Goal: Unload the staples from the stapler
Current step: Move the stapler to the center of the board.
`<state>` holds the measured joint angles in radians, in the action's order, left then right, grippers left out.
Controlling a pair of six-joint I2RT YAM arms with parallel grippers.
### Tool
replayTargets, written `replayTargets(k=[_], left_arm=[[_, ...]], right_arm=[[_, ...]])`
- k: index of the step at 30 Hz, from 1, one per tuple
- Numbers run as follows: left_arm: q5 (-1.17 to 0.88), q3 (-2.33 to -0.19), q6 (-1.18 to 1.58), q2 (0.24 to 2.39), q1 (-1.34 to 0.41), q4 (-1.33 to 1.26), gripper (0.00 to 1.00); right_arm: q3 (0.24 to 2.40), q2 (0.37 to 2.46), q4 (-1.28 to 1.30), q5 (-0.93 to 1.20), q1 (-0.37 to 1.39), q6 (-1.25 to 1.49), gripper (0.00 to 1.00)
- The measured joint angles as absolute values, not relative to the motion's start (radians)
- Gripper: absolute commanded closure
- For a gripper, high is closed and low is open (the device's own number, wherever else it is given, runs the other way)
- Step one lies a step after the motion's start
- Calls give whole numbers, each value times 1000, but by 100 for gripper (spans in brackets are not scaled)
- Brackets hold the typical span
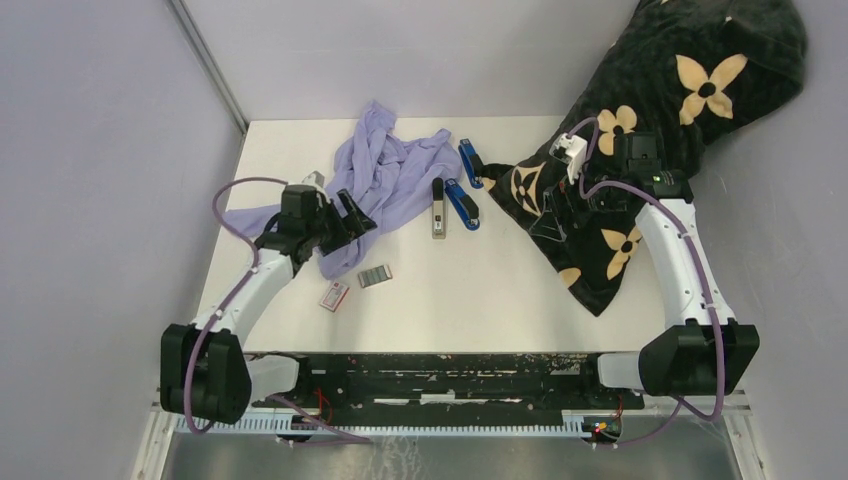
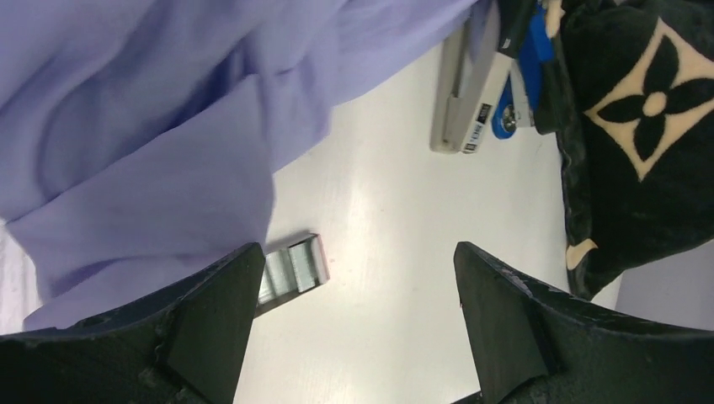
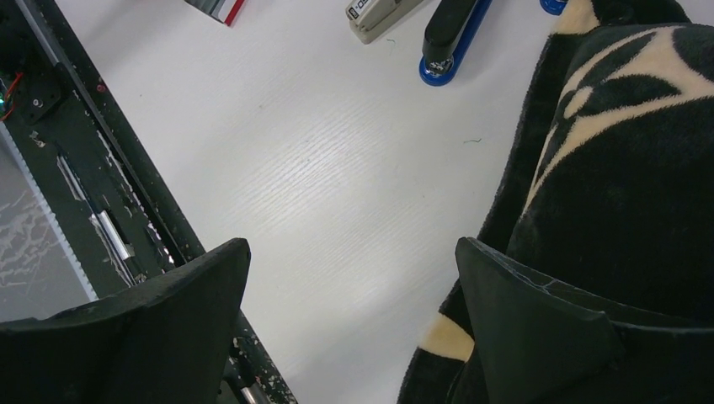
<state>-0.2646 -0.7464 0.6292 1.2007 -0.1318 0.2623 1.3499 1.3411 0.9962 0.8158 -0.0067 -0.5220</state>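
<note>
Silver-grey strips of staples (image 1: 375,275) lie on the white table, just in front of the purple cloth. They show in the left wrist view (image 2: 293,268) beside my left finger. A grey stapler (image 1: 438,208) lies shut at mid-table, with a blue stapler (image 1: 462,204) right of it and a second blue one (image 1: 470,162) behind. My left gripper (image 1: 357,216) is open and empty above the cloth's edge, left of the staplers (image 2: 354,257). My right gripper (image 1: 553,213) is open and empty over the blanket's edge (image 3: 349,252).
A purple cloth (image 1: 385,175) is heaped at the back left. A black flowered blanket (image 1: 640,130) covers the right side. A small red-and-white box (image 1: 334,294) lies left of the staples. The black rail (image 1: 430,375) runs along the near edge.
</note>
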Motion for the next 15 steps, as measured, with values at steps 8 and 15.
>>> replayTargets(k=[8,15], left_arm=[[-93,-1078,586,1414,-430,349,13],[-24,-1250,576,1638,-550,423,14]], right_arm=[[1334,1338,995,816,-7,-532,1],[1330,1338,993,814,-7,-532,1]])
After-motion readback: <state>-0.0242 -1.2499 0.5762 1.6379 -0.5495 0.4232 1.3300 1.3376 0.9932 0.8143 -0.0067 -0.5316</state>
